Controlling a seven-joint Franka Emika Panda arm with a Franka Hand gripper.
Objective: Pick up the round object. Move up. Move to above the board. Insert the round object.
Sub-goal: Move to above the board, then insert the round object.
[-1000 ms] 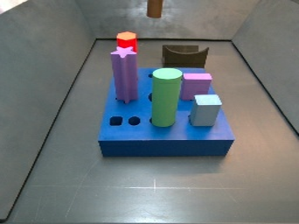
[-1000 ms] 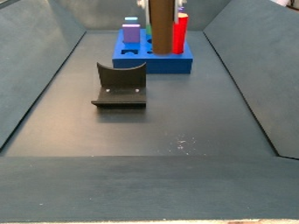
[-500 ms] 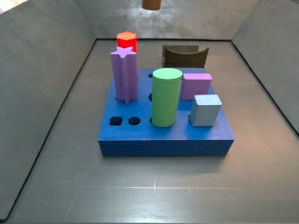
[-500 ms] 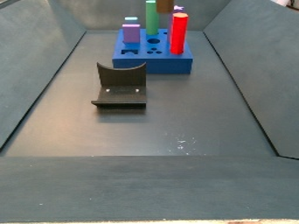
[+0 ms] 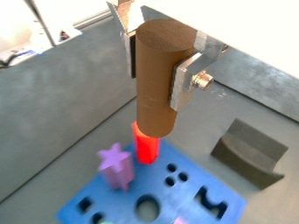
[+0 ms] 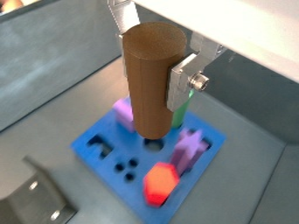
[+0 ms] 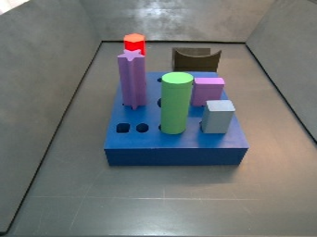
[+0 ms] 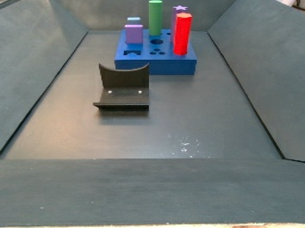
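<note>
In both wrist views my gripper (image 5: pixel 158 66) (image 6: pixel 155 74) is shut on the round object, a tall plain brown cylinder (image 5: pixel 156 89) (image 6: pixel 149 98). It hangs upright between the silver fingers. It is high above the blue board (image 5: pixel 122 203) (image 6: pixel 131 150), near the red hexagonal peg (image 5: pixel 143 147) (image 6: pixel 158 184). Neither gripper nor cylinder shows in the side views. Those views show the board (image 7: pixel 173 148) (image 8: pixel 161 64) with its pegs and the dark arch block.
On the board stand a green cylinder (image 7: pixel 177 102) (image 8: pixel 155 18), a purple star peg (image 7: pixel 132 79) (image 5: pixel 114 162), the red peg (image 7: pixel 133 43) (image 8: pixel 184 34) and two small blocks. A dark brown arch block (image 7: pixel 195 58) (image 8: pixel 123 86) (image 5: pixel 251 149) lies on the floor beside the board. Grey walls enclose the floor.
The gripper has risen with the brown cylinder. The cylinder's lower end was at the top of the side views and has now left them.
</note>
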